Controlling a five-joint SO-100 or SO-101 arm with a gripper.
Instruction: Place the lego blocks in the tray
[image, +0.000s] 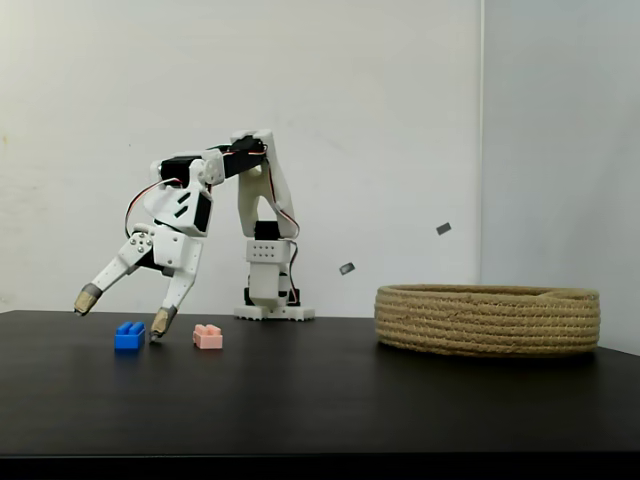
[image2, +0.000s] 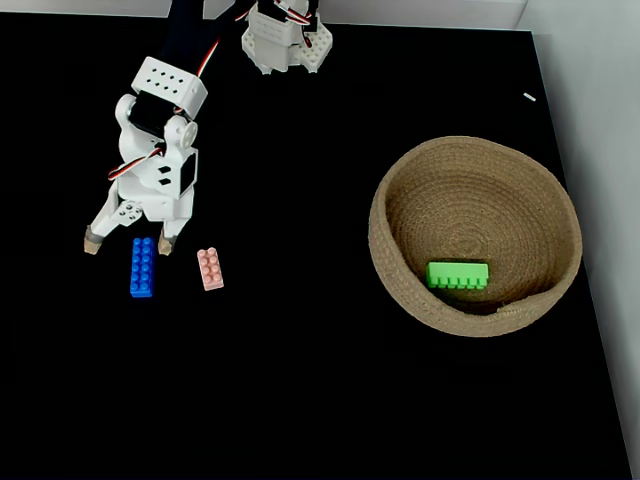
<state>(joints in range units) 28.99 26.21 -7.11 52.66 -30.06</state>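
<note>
Blue block (image: 129, 336) sits beneath wide-open, empty jaws.

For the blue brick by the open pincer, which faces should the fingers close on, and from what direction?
Come from above and close on the two long sides of the blue brick. It lies flat, studs up, long axis pointing away from the arm, and the open pincer already spans its width. The pink brick lies apart, leaving finger room.

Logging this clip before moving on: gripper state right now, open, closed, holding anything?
Gripper: open and empty, fingers spread either side of the blue block, which lies on the table.
</note>
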